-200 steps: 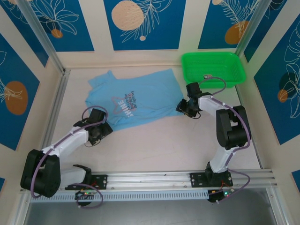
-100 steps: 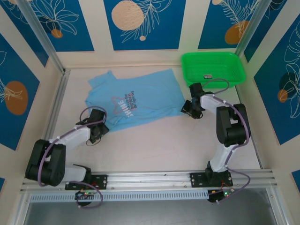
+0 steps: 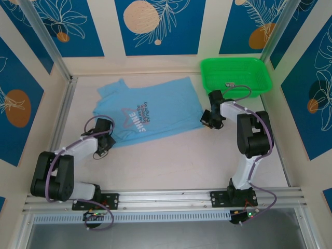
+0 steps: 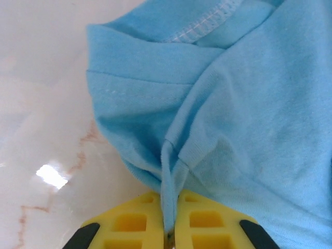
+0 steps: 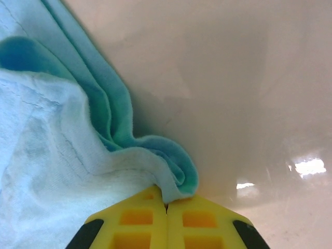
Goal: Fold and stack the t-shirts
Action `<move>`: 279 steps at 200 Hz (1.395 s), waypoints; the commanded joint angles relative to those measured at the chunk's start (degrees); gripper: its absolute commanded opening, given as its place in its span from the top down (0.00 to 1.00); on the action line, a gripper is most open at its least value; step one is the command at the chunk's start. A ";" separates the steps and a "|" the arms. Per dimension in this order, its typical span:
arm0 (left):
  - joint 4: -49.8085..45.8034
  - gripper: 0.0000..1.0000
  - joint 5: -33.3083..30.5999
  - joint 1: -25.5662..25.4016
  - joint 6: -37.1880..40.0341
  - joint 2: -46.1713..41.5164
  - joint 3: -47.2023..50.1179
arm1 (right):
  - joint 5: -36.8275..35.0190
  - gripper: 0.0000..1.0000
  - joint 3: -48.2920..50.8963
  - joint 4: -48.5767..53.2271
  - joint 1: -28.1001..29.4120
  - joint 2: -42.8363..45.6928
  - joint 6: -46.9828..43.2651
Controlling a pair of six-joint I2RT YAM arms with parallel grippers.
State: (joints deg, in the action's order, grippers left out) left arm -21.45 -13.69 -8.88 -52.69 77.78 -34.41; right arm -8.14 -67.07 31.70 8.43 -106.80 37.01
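Observation:
A sky-blue t-shirt (image 3: 150,106) with white-and-pink lettering lies spread on the pale table, neck to the left. My left gripper (image 3: 105,136) is shut on the shirt's near-left edge; in the left wrist view a pinched ridge of blue cloth (image 4: 171,171) runs between the yellow fingers (image 4: 135,223). My right gripper (image 3: 206,118) is shut on the shirt's near-right hem corner. The right wrist view has a bunched fold of fabric (image 5: 171,181) caught at the tips of the yellow fingers (image 5: 202,220).
A bright green plastic basket (image 3: 259,83) stands at the back right, with a small dark object (image 3: 230,84) inside. Metal frame posts (image 3: 44,44) and blue patterned walls enclose the table. Bare tabletop (image 3: 171,155) lies in front of the shirt.
Both grippers closed on the shirt's near edge. The left gripper slid left and the right gripper shifted a little, and the shirt's near edge has been drawn along with them.

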 commanded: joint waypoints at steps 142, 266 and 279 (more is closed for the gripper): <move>-18.19 0.95 0.56 3.21 0.48 -27.92 10.44 | 5.35 0.86 40.59 10.11 7.49 49.63 15.82; -23.37 0.58 4.44 5.29 3.20 -38.71 1.83 | 5.81 0.48 25.06 -1.19 20.61 47.34 4.76; -19.74 0.65 10.55 5.20 5.74 -36.21 1.57 | 6.34 0.51 20.37 -5.83 29.35 39.34 3.04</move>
State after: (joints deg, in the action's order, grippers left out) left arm -44.66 -11.38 -4.12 -50.98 39.31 -30.81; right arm -7.73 -40.42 37.80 26.72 -57.78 46.37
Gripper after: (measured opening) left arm 0.392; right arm 0.506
